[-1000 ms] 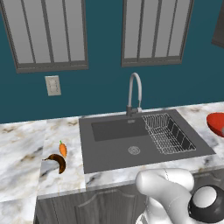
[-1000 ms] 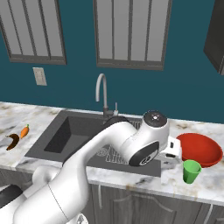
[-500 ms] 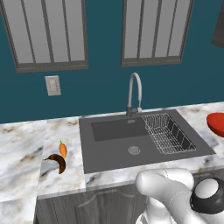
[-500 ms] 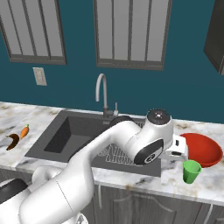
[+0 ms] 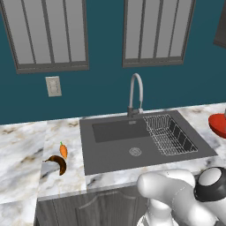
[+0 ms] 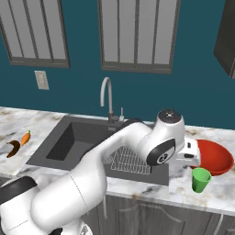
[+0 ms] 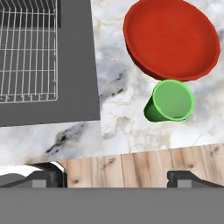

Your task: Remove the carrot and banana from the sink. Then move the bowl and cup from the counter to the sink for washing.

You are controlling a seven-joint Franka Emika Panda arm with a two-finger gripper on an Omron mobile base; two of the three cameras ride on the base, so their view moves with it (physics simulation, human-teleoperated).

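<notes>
Cup [image 7: 170,101] and bowl [image 7: 171,38] are sitting just beside each other on the counter [image 7: 122,118], right of the sink [image 7: 74,83]. The gripper [image 7: 116,177] is hanging wide open above — it should be centring over the cup's rim before descending, keeping clear of the bowl.

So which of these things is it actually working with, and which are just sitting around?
Part of the job:
- carrot and banana, on the counter
- sink
- red bowl
- green cup

Just there:
- wire rack
- faucet
- wall outlet
- windows
</notes>
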